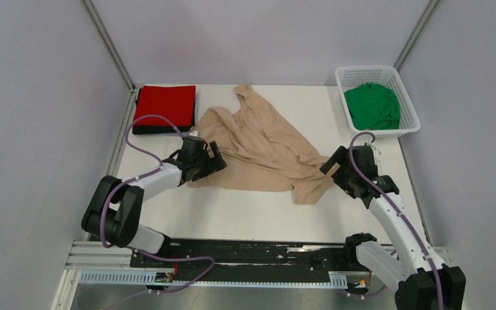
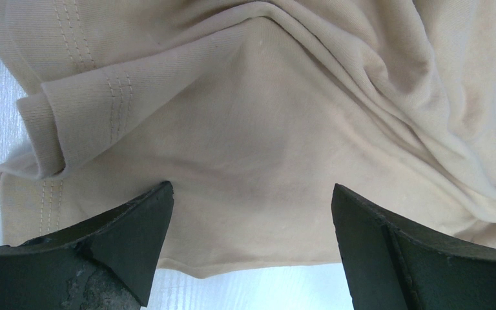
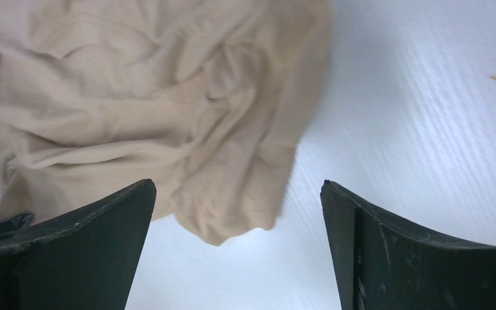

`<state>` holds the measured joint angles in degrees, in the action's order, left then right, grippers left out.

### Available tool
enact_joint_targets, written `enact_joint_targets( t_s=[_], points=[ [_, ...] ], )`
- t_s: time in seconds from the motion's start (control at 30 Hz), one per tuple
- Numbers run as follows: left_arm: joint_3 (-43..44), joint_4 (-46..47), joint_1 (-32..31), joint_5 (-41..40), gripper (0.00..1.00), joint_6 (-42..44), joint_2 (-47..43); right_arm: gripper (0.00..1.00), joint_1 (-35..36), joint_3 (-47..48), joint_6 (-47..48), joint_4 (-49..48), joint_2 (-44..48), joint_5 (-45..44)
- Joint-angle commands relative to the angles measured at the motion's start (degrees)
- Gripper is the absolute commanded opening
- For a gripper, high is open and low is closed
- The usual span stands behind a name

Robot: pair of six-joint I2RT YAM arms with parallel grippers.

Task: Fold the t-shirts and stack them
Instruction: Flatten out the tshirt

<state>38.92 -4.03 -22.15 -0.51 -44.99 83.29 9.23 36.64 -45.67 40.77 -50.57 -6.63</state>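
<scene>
Beige t-shirt lies crumpled, long axis diagonal. Left pincer, wide apart and empty, is over its left hem. Right pincer, equally apart, is at its near-right corner.

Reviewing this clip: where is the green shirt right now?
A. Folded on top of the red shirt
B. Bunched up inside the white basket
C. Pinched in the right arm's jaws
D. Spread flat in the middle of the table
B: the green shirt sits crumpled inside the white basket at the far right corner, apart from the red shirt and the tan shirt lying on the table.
</scene>
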Motion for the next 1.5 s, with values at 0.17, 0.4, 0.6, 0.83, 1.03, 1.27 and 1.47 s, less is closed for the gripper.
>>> enact_joint_targets(
  t_s=[0.17, 0.4, 0.6, 0.83, 1.03, 1.27, 1.47],
  points=[
    [-0.03, -1.91, 0.62, -3.05, 1.00, 0.79, -0.54, 0.69, -0.71, -4.66, -0.63, -4.17, -7.02, 5.65],
    [-0.47, -2.12, 0.62, -3.11, 1.00, 0.61, -1.09, 0.52, -0.50, -4.65, -0.84, -13.26, -17.30, 11.65],
    [-0.67, -2.77, 0.62, -3.87, 1.00, 0.49, -2.03, 0.21, -0.22, -4.60, -0.65, -15.44, -21.43, 11.27],
    [-0.43, -10.44, 0.58, -4.53, 1.00, -0.76, -8.45, 0.00, -0.26, -2.75, 0.42, -4.44, -12.93, 10.35],
    [0.32, -30.10, 0.49, -12.58, 1.00, -5.52, -20.73, 0.00, -0.22, 0.47, 2.96, 4.75, -8.43, 10.25],
    [-2.50, -39.60, 0.61, -20.27, 1.00, -10.08, -26.48, 0.00, -0.20, 1.16, 5.03, 4.34, -9.84, 9.45],
    [-3.44, -31.24, 0.82, -19.16, 0.97, -9.75, -19.39, 0.00, -0.25, 1.12, 6.26, 2.99, -10.08, 8.79]
  ],
)
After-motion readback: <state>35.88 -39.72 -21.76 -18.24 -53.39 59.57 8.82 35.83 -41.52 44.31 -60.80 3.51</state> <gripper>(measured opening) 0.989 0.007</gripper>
